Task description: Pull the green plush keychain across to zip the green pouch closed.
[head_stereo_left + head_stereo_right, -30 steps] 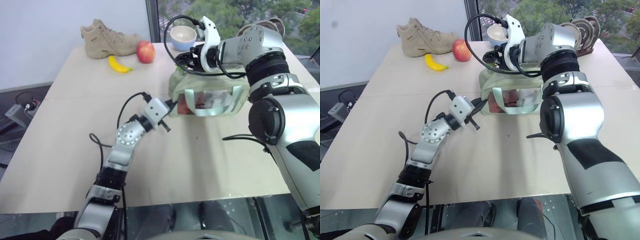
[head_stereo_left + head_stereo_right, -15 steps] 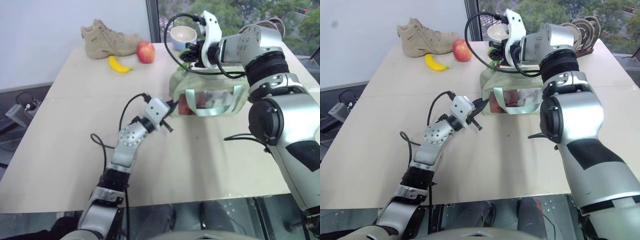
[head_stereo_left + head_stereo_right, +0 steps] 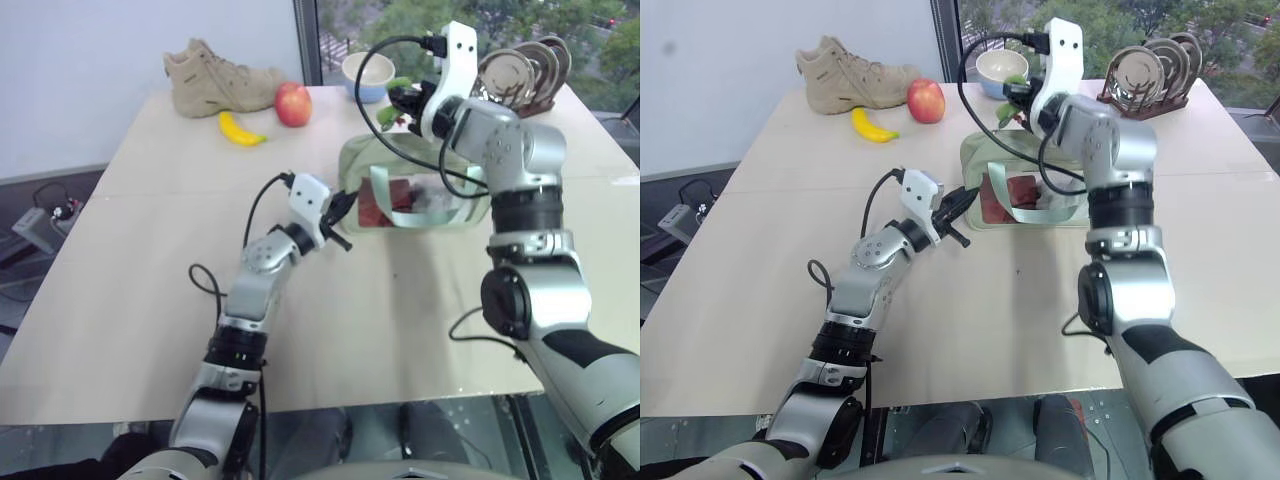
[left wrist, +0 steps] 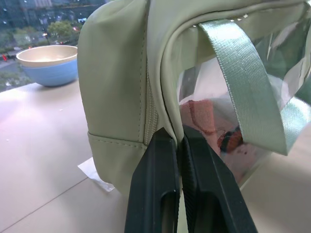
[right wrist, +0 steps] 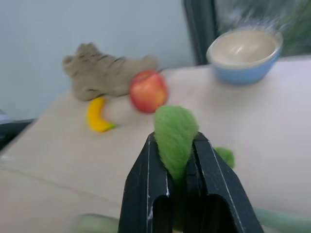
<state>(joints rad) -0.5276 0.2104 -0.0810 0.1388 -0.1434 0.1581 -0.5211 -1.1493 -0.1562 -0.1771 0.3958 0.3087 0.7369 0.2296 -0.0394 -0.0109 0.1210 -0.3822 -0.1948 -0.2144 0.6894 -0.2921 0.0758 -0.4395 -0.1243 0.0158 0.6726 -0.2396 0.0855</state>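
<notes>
You've got the green plush keychain (image 5: 175, 133) pinched tight in the right gripper (image 5: 176, 160), upper centre of frame, just above the green pouch (image 3: 420, 190). Pull level along the zip line w/ steady tension, don't yank up. Left gripper (image 4: 181, 145) is pressed together on the pouch's near-end seam, centre frame, so keep it anchored so the bag doesn't slide w/ the pull.
</notes>
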